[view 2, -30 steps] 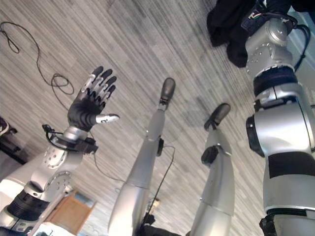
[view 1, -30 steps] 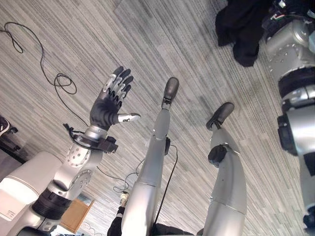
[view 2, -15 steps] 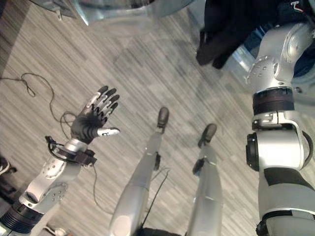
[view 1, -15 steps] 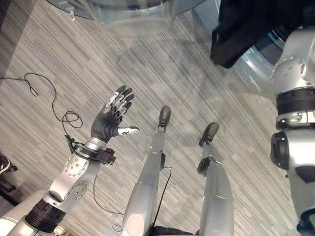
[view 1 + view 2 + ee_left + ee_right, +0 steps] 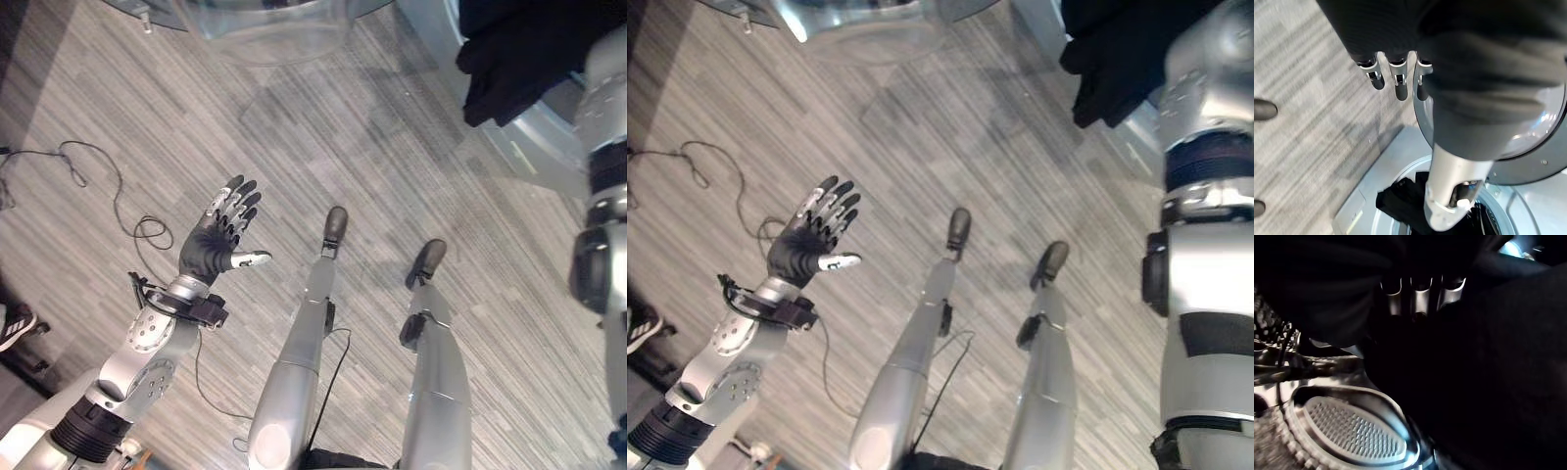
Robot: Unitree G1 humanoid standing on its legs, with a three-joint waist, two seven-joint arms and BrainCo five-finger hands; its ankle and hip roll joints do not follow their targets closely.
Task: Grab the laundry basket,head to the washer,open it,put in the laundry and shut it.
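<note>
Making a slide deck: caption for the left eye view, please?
Left hand held open above the floor, dark laundry at the washer.

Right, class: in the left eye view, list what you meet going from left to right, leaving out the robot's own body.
Left hand, open with fingers spread over the floor → transparent washer door at the top → dark laundry hanging at the washer opening.
</note>
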